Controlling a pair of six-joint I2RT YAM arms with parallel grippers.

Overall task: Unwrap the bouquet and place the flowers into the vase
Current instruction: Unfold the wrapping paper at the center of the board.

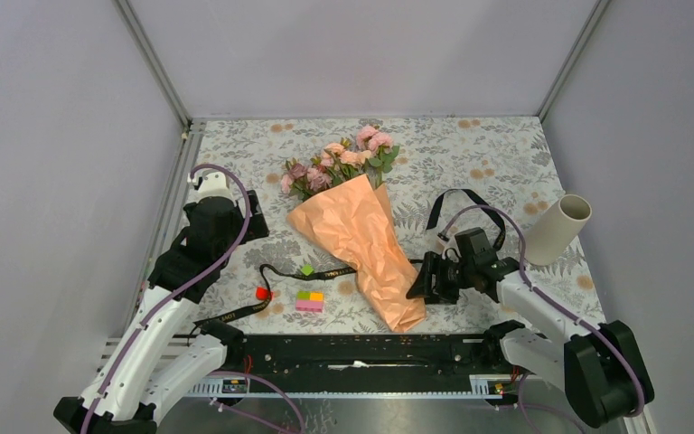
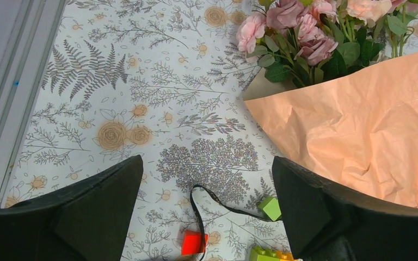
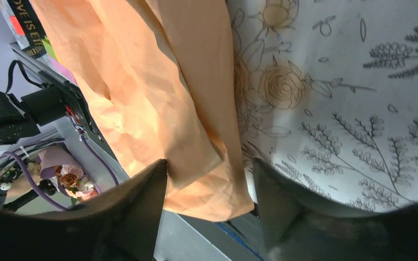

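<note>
The bouquet [image 1: 361, 240] lies on the floral tablecloth in its orange paper [image 2: 359, 136] [image 3: 141, 92], narrow end toward me. The flowers [image 1: 339, 163] [image 2: 310, 32], pink and peach roses, stick out of the far end. A black ribbon [image 1: 307, 271] [image 2: 198, 209] trails loose to the left, and another loop [image 1: 465, 203] lies on the right. The vase [image 1: 556, 229], a cream tube, stands upright at the right. My right gripper [image 1: 416, 282] [image 3: 209, 179] is open, its jaws astride the paper's bottom end. My left gripper [image 1: 251, 224] [image 2: 207, 174] is open, left of the bouquet, and holds nothing.
Small toy bricks lie near the ribbon: a red one [image 1: 264, 293] [image 2: 193, 242], a green one [image 1: 307, 268] [image 2: 270, 207] and a pink, yellow and green stack [image 1: 309, 301]. A black rail [image 1: 352, 353] runs along the near edge just below the paper's tip.
</note>
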